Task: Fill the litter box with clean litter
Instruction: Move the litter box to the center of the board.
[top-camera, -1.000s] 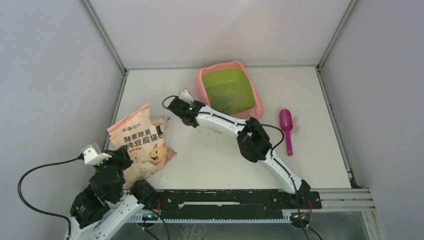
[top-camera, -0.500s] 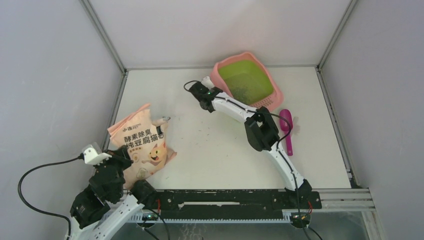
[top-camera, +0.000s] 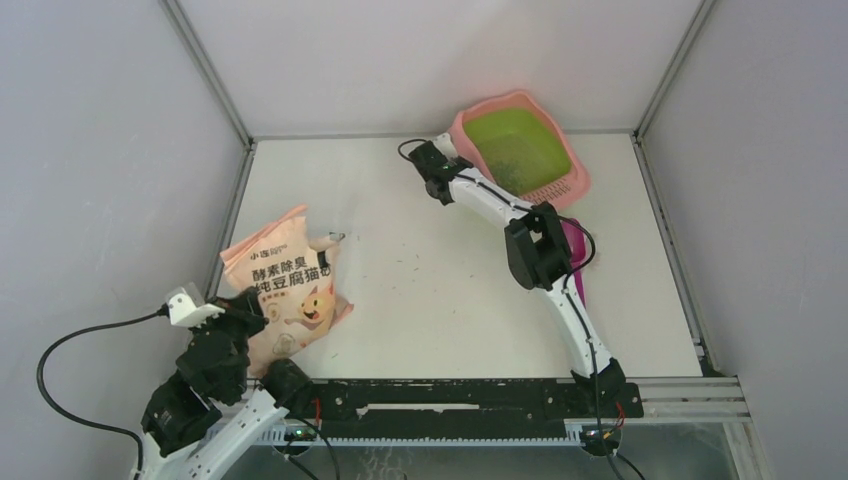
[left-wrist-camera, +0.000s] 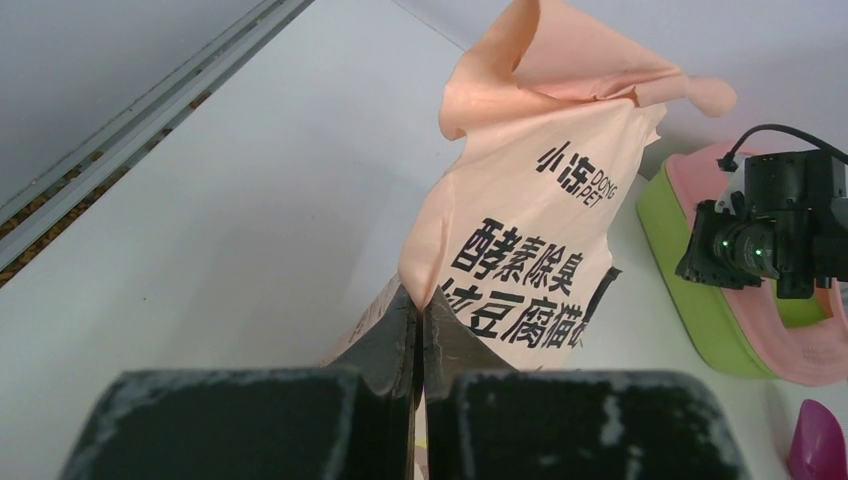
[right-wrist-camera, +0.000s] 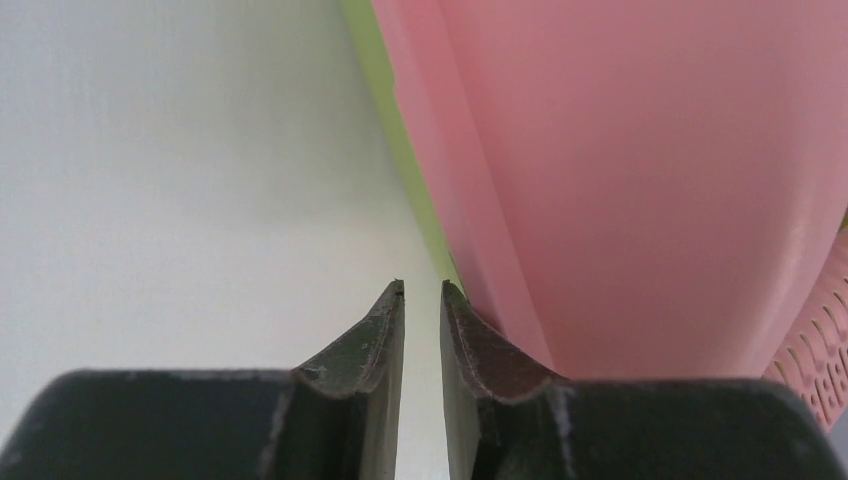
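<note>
Litter box lies just right of right hand, seemingly touching; hand narrow, nothing between. Left hand, pinching bag, well apart.

Your white surface carries the litter box at its far right corner, perforated pink end turned to the near right. The magenta scoop lies just on the near side of the box, and you can see only part of it. At the near left rests the peach-pink bag with black printing, well apart from the box, and between the two a thin sprinkle of litter specks dots the bare middle.
</note>
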